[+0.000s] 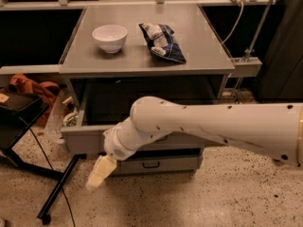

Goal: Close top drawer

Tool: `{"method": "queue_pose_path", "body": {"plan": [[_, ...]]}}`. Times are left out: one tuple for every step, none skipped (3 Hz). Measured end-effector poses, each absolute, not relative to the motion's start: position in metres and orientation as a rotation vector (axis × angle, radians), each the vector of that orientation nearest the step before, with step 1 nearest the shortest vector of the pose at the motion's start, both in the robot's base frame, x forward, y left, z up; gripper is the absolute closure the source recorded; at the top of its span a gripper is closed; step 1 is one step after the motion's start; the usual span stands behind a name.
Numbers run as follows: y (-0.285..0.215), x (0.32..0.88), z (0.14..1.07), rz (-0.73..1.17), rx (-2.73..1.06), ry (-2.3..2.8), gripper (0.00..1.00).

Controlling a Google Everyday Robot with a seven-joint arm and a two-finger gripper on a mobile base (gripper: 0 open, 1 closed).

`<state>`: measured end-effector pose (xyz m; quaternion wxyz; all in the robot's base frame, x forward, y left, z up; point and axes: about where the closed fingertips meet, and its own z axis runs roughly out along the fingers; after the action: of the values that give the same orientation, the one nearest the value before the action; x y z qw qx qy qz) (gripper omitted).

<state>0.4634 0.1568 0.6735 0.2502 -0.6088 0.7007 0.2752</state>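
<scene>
The top drawer (80, 138) is a wide, shallow grey metal drawer. It stands part way out of the cabinet, and its front is mostly hidden behind my white arm (213, 122). Its black handle is hidden. My gripper (100, 172) hangs in front of the drawer's left front and reaches down below it, towards the floor. It holds nothing that I can see. A lower grey drawer (156, 163) with a black handle shows under the arm.
On the grey cabinet top (199, 56) stand a white bowl (110, 37) and a dark blue snack bag (162, 41). A black stand (28, 126) with a leg on the floor is at the left, with red cloth (33, 86) behind it.
</scene>
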Motion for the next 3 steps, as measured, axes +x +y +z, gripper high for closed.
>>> {"method": "queue_pose_path", "body": {"plan": [[0.165, 0.511, 0.664, 0.745, -1.624, 1.930, 0.00], [0.165, 0.511, 0.664, 0.745, -1.624, 1.930, 0.00], [0.166, 0.526, 0.662, 0.720, -1.617, 1.897, 0.00]]}}
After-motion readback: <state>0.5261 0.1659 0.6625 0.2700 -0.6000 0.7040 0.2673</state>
